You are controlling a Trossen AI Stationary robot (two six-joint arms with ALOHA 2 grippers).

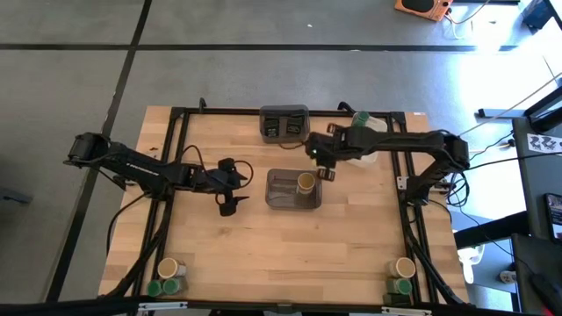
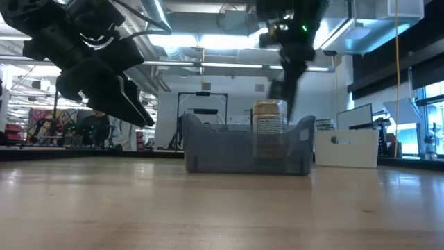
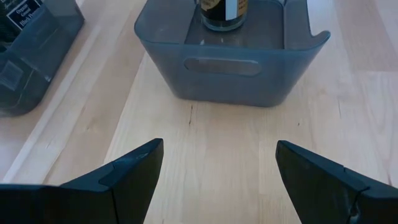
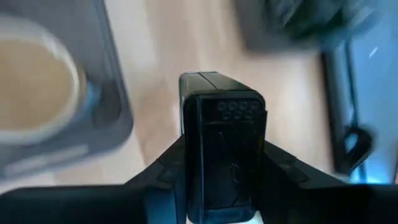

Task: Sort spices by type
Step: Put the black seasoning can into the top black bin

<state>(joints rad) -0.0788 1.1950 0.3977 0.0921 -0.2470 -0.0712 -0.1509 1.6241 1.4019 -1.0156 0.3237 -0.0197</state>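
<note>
My right gripper (image 4: 222, 177) is shut on a small dark rectangular tin (image 4: 222, 134). It hangs above the table just beyond the far right corner of a grey bin (image 1: 281, 200) at mid-table. A tan-lidded jar (image 1: 306, 182) stands on that bin's floor. My left gripper (image 3: 217, 168) stands open on the table's left side of the bin, with bare wood between its fingers. In the high view my right gripper (image 1: 324, 168) and my left gripper (image 1: 230, 187) flank the bin. My right gripper pinches the tin by its two opposite long sides (image 4: 186, 155) between the two fingers. The fingers slant steeply down from above. The tin's end with small round holes (image 4: 233, 107) sticks out past the fingertips, and the tin is lifted clear of the table.
A second grey bin (image 1: 284, 112) with dark tins sits at the far edge. A white tray (image 1: 376, 154) with a green-lidded jar (image 1: 360, 118) lies at the far right under my right arm. Jars cluster at the near left corner (image 1: 167, 276) and near right corner (image 1: 402, 276).
</note>
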